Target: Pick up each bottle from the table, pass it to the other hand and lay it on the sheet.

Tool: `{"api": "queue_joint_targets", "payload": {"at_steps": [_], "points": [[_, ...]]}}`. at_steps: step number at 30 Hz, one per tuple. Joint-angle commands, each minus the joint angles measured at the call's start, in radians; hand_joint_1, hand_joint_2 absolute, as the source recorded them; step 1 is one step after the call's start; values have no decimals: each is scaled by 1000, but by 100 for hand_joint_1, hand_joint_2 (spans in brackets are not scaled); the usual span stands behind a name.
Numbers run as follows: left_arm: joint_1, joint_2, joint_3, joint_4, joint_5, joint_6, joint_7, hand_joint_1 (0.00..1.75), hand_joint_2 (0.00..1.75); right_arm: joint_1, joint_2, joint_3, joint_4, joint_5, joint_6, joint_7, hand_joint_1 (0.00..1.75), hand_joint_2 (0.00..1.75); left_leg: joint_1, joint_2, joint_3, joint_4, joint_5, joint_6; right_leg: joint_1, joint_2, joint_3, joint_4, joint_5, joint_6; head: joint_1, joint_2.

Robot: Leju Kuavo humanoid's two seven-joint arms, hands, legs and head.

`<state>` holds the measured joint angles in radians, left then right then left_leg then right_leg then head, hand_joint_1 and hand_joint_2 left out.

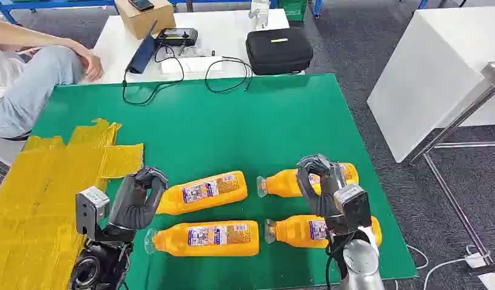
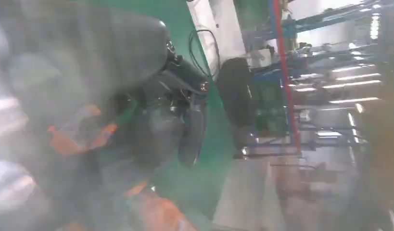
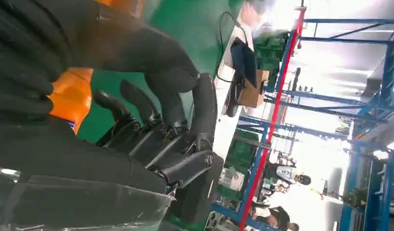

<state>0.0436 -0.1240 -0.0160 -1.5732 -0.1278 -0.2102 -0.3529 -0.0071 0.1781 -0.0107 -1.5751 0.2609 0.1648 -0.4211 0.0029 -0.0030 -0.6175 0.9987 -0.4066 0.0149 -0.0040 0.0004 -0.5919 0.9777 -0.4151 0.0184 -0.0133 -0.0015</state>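
Note:
Four orange bottles lie on the green table [image 1: 232, 121]. My right hand [image 1: 317, 181] hangs over the middle of the far right bottle [image 1: 281, 183], fingers curved and apart from the thumb [image 3: 137, 48], with nothing between them; the bottle's orange side [image 3: 72, 96] shows beyond the hand. The near right bottle [image 1: 299, 231] lies by my right wrist. My left hand [image 1: 139, 196] sits at the cap end of the far left bottle [image 1: 205, 191], fingers curved, holding nothing that I can see. The near left bottle [image 1: 208, 237] lies in front of it. The yellow sheet [image 1: 45, 181] covers the table's left side.
A person sits at the far left, one hand [image 1: 90, 63] on a white table [image 1: 226, 36] that carries a black case [image 1: 278, 51], a cardboard box [image 1: 145, 17] and cables. A white block [image 1: 438, 72] stands to the right. The left wrist view is blurred.

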Motion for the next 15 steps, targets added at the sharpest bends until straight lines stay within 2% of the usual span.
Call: {"api": "queue_joint_targets", "payload": {"at_steps": [1,3,6,7,8,9,10,11,12,15], "points": [[-122,-77,-188,-140,-191,415,-268,175,175,79,55,231,-278,103,-401,-231,175,175,1,-4,-4,5,-2,-1,1,-4,-2,4,-3,0,0,0],[-145,-69,-229,-152,-203,436,-217,175,175,80,39,284,-313,130,-433,-182,175,175,1,-7,-6,8,-2,-1,1,-8,-4,7,-4,0,0,0],[-147,-40,-240,-117,-202,441,-223,175,175,60,19,282,-285,117,-449,-193,175,175,1,-1,0,1,-1,1,1,-2,2,0,-2,0,0,0],[-151,-32,-241,-97,-209,440,-223,175,175,58,16,280,-281,112,-457,-206,159,175,0,-1,1,0,0,1,0,-1,2,0,0,0,0,0],[-152,-29,-242,-90,-211,437,-223,175,175,57,16,278,-281,112,-459,-207,113,175,1,0,5,0,-2,0,1,-1,6,-1,-2,0,0,0],[-156,-24,-243,-69,-220,423,-209,175,175,56,15,276,-279,118,-464,-209,12,175,1,-2,1,0,-1,-1,1,-3,2,0,-1,0,0,0],[-160,-22,-245,-53,-237,418,-196,110,175,55,13,275,-276,132,-469,-205,0,175,0,-2,1,0,0,-1,0,-2,1,-1,0,0,-1,0],[-163,-21,-247,-39,-256,412,-182,24,175,57,14,273,-275,150,-480,-205,0,175,1,-2,3,0,-1,-1,1,-3,4,-1,-1,0,0,0],[-170,-11,-258,-14,-298,400,-148,0,175,58,12,269,-271,181,-496,-198,0,175,0,-2,2,0,0,-1,0,-3,2,-1,0,0,0,0],[-176,-14,-263,17,-333,406,-133,0,175,55,5,265,-262,189,-489,-177,0,175,1,-2,4,-1,-1,-1,1,-3,5,-2,-1,0,0,0]]}}
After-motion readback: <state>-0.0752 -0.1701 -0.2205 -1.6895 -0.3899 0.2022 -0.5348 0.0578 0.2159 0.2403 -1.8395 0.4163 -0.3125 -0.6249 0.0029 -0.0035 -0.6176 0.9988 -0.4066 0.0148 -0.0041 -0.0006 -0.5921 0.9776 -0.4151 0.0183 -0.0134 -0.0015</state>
